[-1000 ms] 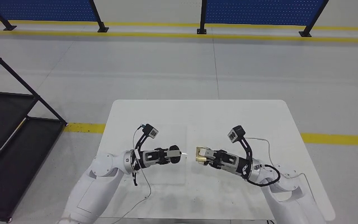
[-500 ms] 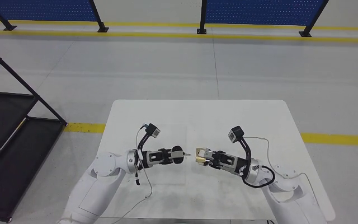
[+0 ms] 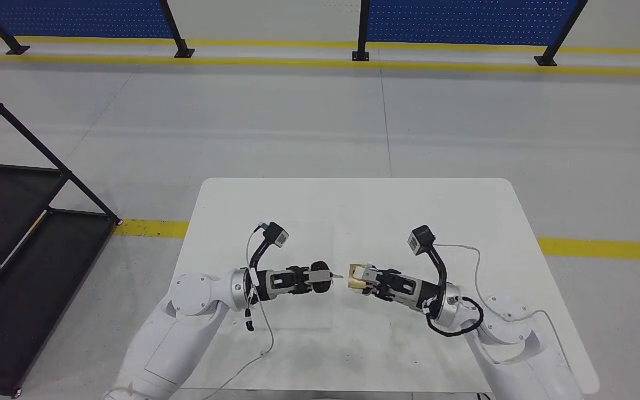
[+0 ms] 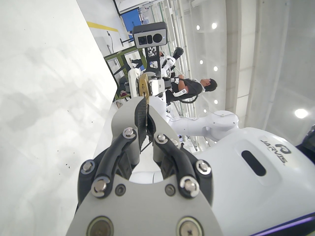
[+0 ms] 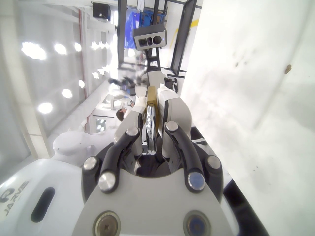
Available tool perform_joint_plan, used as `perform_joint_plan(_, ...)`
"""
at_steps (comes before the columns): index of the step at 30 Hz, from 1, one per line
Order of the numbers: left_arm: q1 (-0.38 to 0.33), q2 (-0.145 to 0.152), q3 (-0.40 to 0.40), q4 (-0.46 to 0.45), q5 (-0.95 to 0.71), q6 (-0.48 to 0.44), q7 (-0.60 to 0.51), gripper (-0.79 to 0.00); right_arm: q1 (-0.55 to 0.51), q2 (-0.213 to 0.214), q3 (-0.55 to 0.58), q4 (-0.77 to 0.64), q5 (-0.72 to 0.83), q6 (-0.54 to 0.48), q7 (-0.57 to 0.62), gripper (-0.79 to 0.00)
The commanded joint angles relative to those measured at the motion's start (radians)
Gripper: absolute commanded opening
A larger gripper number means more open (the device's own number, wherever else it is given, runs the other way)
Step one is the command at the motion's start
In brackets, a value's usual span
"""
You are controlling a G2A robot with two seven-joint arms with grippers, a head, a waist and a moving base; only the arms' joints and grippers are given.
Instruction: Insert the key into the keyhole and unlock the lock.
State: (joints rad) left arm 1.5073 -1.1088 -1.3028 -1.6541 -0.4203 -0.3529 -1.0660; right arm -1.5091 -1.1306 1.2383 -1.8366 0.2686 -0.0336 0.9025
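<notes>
Both arms hover above the white table [image 3: 430, 215], their grippers facing each other. My left gripper [image 3: 320, 273] is shut on the key [image 3: 337, 274], a thin metal blade pinched edge-on between the black pads [image 4: 140, 116]. The key [image 4: 147, 115] points at the brass padlock [image 4: 143, 87], with its tip right at the lock's face. My right gripper [image 3: 366, 281] is shut on the padlock [image 3: 356, 281]. In the right wrist view the brass body [image 5: 151, 96] sits between the white fingers [image 5: 176, 109], with the silver shackle [image 5: 150, 124] toward the wrist. The keyhole is hidden.
A black metal rack [image 3: 40, 235] stands on the floor left of the table. Blue barrier panels [image 3: 460, 20] line the far floor. Bare tabletop lies beyond the grippers, and the table's near edge runs close under both arms.
My left gripper has moved right with the key, closing the gap to the padlock. The right gripper with the padlock has shifted slightly toward the near edge.
</notes>
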Motion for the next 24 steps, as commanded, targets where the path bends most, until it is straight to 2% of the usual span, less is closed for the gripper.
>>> perform_joint_plan(1, -0.001, 0.001, 0.004, 0.002, 0.000, -0.001, 0.000, -0.785, 0.001, 0.001, -0.002, -0.001, -0.002, -0.001, -0.002, -0.785)
perform_joint_plan(24, -0.018, 0.007, 0.028, 0.036, -0.022, -0.015, 0.008, -0.785, 0.013, 0.010, -0.026, -0.008, -0.008, 0.013, -0.012, -0.785)
